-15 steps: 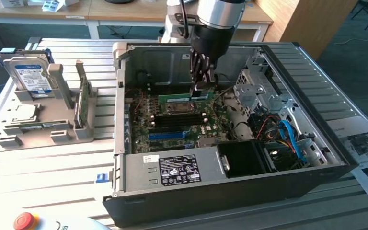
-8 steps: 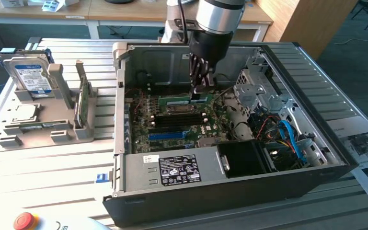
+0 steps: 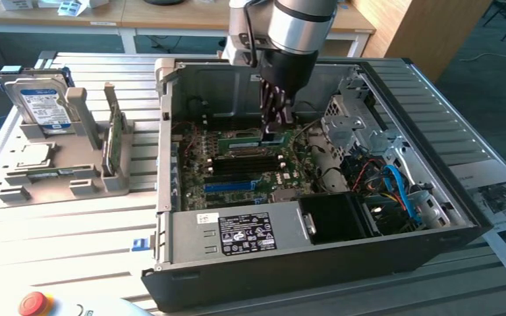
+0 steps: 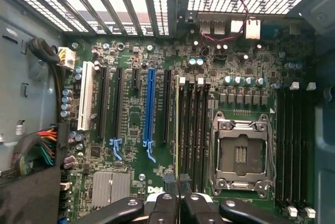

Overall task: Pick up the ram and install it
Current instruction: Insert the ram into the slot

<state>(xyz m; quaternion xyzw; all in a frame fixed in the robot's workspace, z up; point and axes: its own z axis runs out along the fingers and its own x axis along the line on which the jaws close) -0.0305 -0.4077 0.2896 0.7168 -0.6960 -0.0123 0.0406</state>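
Hanging down inside the open PC case (image 3: 429, 243), claw (image 3: 275, 133) pinched narrow on the ram (image 3: 240, 139), ram held edge-on right under the claw, over the black memory slots (image 4: 192, 130) on the motherboard (image 4: 131, 124), maybe touching a slot, hard to tell

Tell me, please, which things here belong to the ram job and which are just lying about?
Job: ram, gripped in the hand at the memory slots; open computer case.
Lying about: hard drive, green card, red button, papers.
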